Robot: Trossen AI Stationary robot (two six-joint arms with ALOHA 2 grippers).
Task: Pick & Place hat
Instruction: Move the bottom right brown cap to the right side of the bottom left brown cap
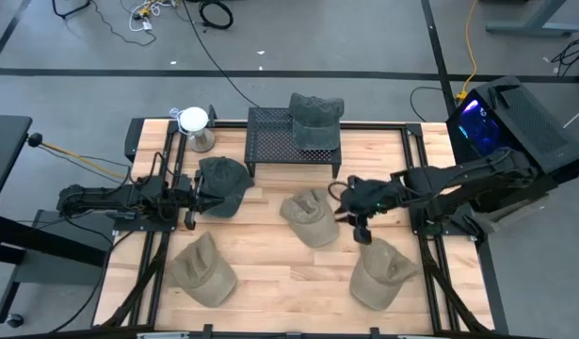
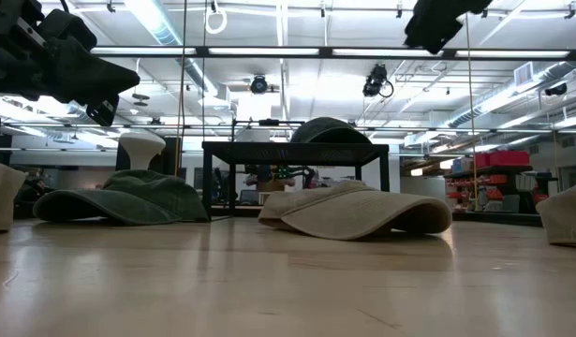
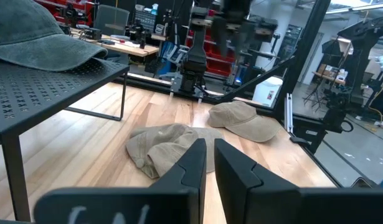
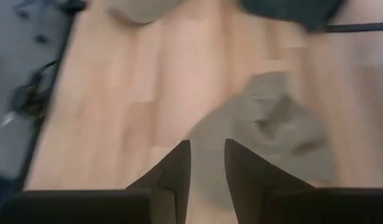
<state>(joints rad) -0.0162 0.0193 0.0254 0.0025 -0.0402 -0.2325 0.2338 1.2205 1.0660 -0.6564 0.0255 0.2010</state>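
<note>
Two grippers hang empty above the table: the right gripper [image 1: 344, 201], fingers slightly parted, just beside the middle tan hat [image 1: 309, 217]; the left gripper [image 1: 193, 198], fingers nearly closed, at the dark green hat [image 1: 222, 185]

grey floor [image 1: 345, 38] with cables [image 1: 214, 13], bright ceiling strip lights [image 2: 166, 23]
</note>
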